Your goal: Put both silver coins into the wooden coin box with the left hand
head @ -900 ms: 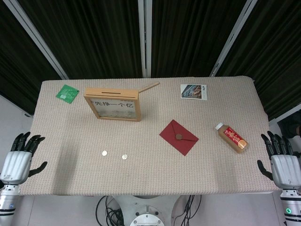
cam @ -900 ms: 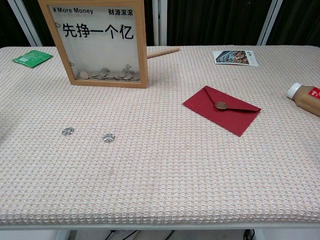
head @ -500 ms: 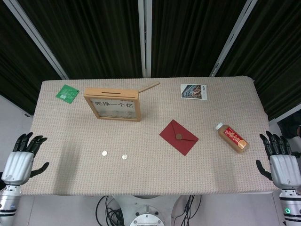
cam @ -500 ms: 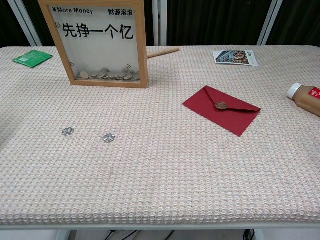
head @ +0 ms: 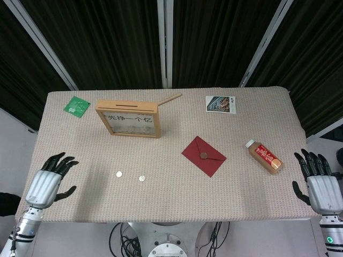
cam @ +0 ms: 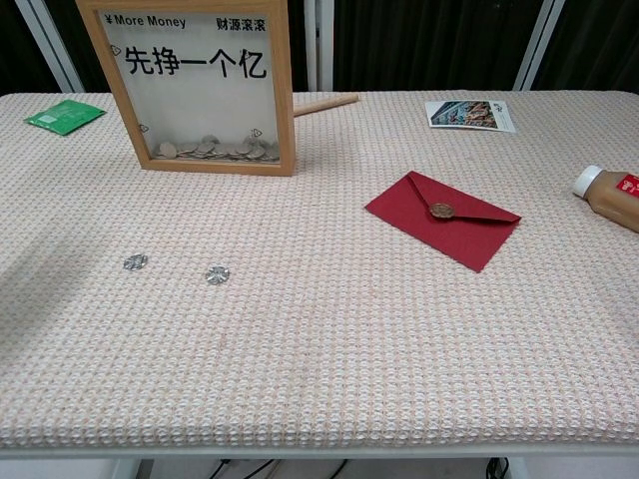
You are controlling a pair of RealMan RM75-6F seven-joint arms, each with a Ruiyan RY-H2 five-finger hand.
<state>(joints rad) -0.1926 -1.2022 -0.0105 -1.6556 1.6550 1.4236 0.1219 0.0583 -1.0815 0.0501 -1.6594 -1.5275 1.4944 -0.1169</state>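
left robot hand [head: 50, 180] spread empty near two coins [head: 119, 174], right robot hand [head: 319, 183] spread too.

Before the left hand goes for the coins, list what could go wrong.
1. Both coins lie flat on the woven tablecloth, so the left hand, now open, may struggle to pinch one and could push it away.
2. The coins lie close together; reaching for one may knock the other.
3. The coin box stands upright with a narrow top slot; a missed drop could let the coin roll off, and a bump may tip the box.
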